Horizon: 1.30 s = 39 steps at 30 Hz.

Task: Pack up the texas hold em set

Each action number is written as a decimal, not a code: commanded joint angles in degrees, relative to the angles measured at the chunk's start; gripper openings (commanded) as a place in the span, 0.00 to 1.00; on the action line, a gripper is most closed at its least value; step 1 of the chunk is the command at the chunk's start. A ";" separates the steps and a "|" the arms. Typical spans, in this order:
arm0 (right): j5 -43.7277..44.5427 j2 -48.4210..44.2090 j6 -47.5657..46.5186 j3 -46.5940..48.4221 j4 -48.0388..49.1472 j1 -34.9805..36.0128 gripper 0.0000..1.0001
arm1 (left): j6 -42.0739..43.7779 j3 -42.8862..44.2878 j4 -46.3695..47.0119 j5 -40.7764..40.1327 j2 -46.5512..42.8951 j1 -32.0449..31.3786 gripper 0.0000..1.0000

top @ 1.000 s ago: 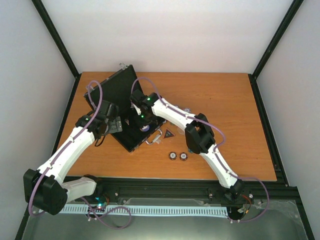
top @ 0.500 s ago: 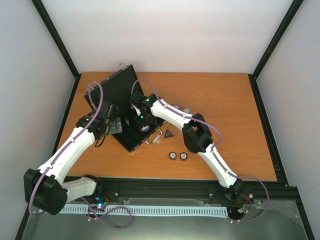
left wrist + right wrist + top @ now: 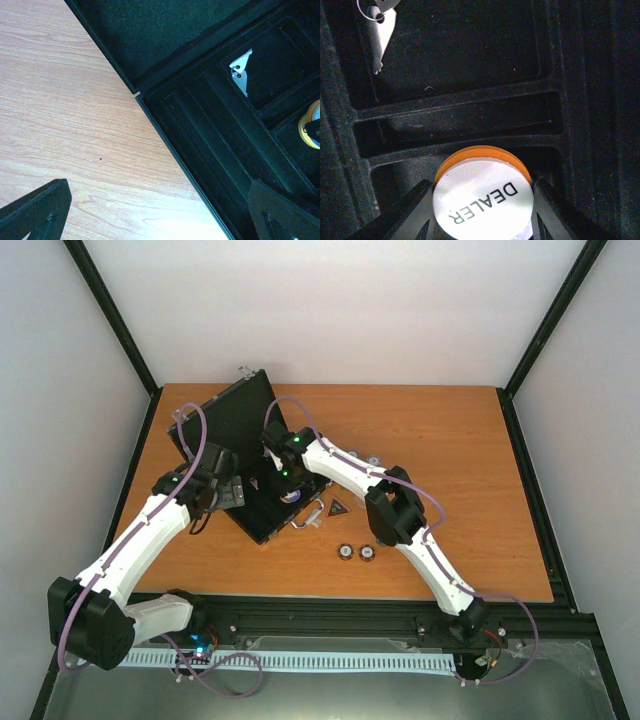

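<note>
Nearest the arm bases, two round discs (image 3: 345,552) lie side by side on the wooden surface (image 3: 450,460). The dark triangular token (image 3: 338,507) sits just beyond them. Next comes the open black case (image 3: 210,125) on the surface's left half. The left arm's fingers (image 3: 37,212) are spread wide and hold nothing, one over the wood and one over the case. The right arm's fingers (image 3: 407,210) pinch an orange-rimmed DEALER disc (image 3: 482,192) over a tray compartment. Farther in, a key (image 3: 382,30) lies in a larger compartment, and the lid (image 3: 225,420) is beyond it.

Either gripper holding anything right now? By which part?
The right gripper holds the dealer disc, pinched at opposite sides of its rim, over a slot in the case. The left gripper is open and holds nothing.
</note>
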 commanded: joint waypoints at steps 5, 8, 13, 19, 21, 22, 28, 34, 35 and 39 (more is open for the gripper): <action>2.36 -2.46 0.08 -2.09 -2.33 -0.24 0.49 | 0.58 0.29 0.17 -0.30 0.11 0.21 1.00; 2.36 -2.72 -0.08 -2.66 -2.50 -0.24 0.49 | 0.54 0.22 0.35 -0.26 0.28 0.21 1.00; 2.13 -2.54 -0.23 -3.24 -2.73 -0.24 0.49 | 0.50 0.30 0.52 -0.17 0.77 0.21 1.00; 1.46 -2.41 -0.75 -3.27 -2.95 -0.24 0.60 | 0.40 0.17 0.57 -0.23 1.06 0.21 1.00; 1.42 -2.78 -1.08 -3.29 -2.86 -0.24 0.65 | 0.41 0.19 0.76 -0.22 1.23 0.21 1.00; 1.40 -2.98 -1.16 -3.26 -2.81 -0.24 0.66 | 0.41 0.20 0.83 -0.23 1.38 0.26 1.00; 1.64 -4.19 -1.74 -3.26 -3.29 -0.24 0.67 | 0.49 0.57 1.12 -0.22 2.18 0.21 1.00; 2.65 -7.36 -1.91 -2.93 -3.48 -0.24 0.69 | 0.34 0.91 1.24 -0.31 2.23 0.24 1.00; 2.93 -7.92 -2.01 -2.84 -3.41 -0.24 0.70 | 0.31 1.08 1.23 -0.35 2.35 0.22 1.00; 3.58 -9.62 -2.27 -2.69 -3.66 -0.24 0.77 | 0.10 1.81 1.23 -0.48 2.65 0.21 1.00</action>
